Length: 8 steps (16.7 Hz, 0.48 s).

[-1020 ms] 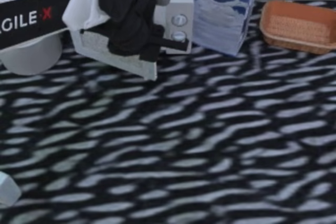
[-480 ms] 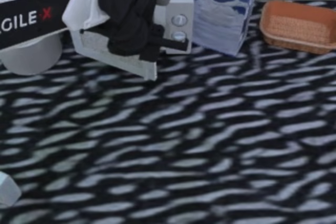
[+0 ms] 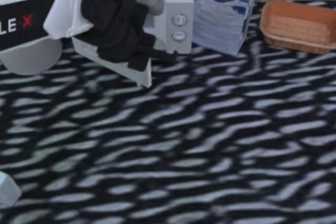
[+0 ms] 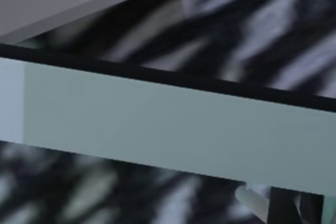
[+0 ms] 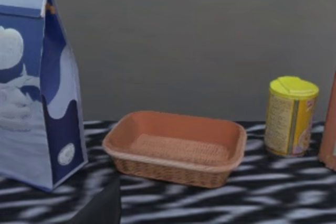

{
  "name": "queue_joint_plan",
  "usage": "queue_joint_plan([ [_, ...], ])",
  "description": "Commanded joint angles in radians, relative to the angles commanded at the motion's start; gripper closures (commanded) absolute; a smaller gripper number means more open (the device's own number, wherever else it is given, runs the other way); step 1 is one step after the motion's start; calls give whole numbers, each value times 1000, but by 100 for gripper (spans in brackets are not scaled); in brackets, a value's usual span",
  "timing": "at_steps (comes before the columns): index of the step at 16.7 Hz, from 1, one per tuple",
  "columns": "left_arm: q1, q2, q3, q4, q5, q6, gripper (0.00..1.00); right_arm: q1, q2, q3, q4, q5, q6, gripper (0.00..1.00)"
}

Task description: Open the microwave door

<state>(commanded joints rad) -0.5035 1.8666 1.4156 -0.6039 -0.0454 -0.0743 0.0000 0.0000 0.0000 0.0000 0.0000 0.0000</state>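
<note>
Top view: microwave (image 3: 176, 3) at the table's far left; microwave door (image 3: 123, 69) swung partly outward; left gripper (image 3: 137, 59) at its free edge, finger state cannot be determined.
Left wrist view: door panel edge (image 4: 173, 127) fills frame.
Right wrist view: basket (image 5: 176, 148), carton (image 5: 37, 82), yellow can (image 5: 290, 116); right gripper finger at lower left.
Technique: follow the hinge arc; avoid pulling straight.

Your wide front stretch of the surface (image 3: 210, 150) lies open for passing. Along the back stand the microwave (image 3: 173, 3), its door (image 3: 123, 69) swung out under the left end effector (image 3: 142, 56), then the carton (image 3: 223, 9) just beside, and the basket (image 3: 296, 24).
</note>
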Motion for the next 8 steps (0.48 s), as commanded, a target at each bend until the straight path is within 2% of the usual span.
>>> queue_joint_plan([
  [8,3,-11,-4,7,6,9,100,0,0,0,0,0,0,0],
])
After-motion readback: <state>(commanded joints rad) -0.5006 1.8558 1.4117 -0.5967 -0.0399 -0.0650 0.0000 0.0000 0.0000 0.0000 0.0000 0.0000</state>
